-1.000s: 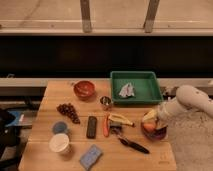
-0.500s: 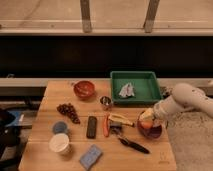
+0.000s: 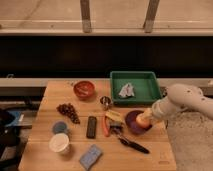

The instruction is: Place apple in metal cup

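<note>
claw at apple, right-centre of frame, over purple bowl; clenched or not, can't tell tbh. metal cup lies up-left of claw.

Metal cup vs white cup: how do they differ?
Finish: the metal cup is shiny silver, the white cup plain white.
Size: the metal cup is clearly smaller than the white cup.
Place: the metal cup stands mid-table near the orange-red bowl; the white cup stands near the front edge.
Shared: both are upright and away from the pincer, which is at the apple on the right.
</note>
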{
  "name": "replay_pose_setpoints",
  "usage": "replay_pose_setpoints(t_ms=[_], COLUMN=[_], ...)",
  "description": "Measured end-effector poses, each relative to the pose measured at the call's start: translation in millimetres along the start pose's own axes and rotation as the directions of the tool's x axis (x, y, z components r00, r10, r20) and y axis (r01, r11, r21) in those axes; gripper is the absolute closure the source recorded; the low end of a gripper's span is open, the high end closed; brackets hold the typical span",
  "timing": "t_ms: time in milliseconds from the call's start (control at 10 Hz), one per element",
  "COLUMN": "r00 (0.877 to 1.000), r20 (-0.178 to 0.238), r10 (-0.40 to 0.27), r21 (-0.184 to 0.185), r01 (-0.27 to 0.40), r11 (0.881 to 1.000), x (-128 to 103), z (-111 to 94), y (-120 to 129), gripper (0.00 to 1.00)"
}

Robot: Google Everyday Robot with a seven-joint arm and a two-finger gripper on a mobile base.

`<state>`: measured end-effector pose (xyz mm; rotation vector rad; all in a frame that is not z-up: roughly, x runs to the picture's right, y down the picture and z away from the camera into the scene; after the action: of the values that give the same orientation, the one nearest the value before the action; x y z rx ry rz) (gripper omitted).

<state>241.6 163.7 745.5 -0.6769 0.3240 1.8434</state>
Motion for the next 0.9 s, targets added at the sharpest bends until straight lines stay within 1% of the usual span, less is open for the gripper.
replay_pose_setpoints(t_ms=[200, 300, 400, 500, 600, 700, 800, 900], r00=[0.999, 0.999, 0.997, 0.996, 0.995, 0.993, 0.992, 0.991], r20=[0.036, 0.049, 0.068, 0.081, 0.098, 0.112, 0.122, 0.123], r10=[-0.013, -0.021, -0.027, -0.028, -0.026, -0.028, -0.033, -0.043], r21=[0.047, 0.064, 0.081, 0.084, 0.079, 0.065, 0.042, 0.005], r01=[0.012, 0.018, 0.021, 0.021, 0.019, 0.021, 0.028, 0.042], r11=[0.999, 0.998, 0.997, 0.996, 0.997, 0.998, 0.999, 0.999], x=[-0.9, -1.2, -3.0, -5.5, -10.5, -16.4, -23.6, -31.0], z=[-5.6, -8.1, -12.4, -17.2, -25.6, -34.4, -42.4, -49.8], y=[2.1, 3.3, 4.7, 5.3, 6.0, 8.3, 11.6, 17.8], gripper=[0.83, 0.83, 0.83, 0.83, 0.83, 0.83, 0.83, 0.83])
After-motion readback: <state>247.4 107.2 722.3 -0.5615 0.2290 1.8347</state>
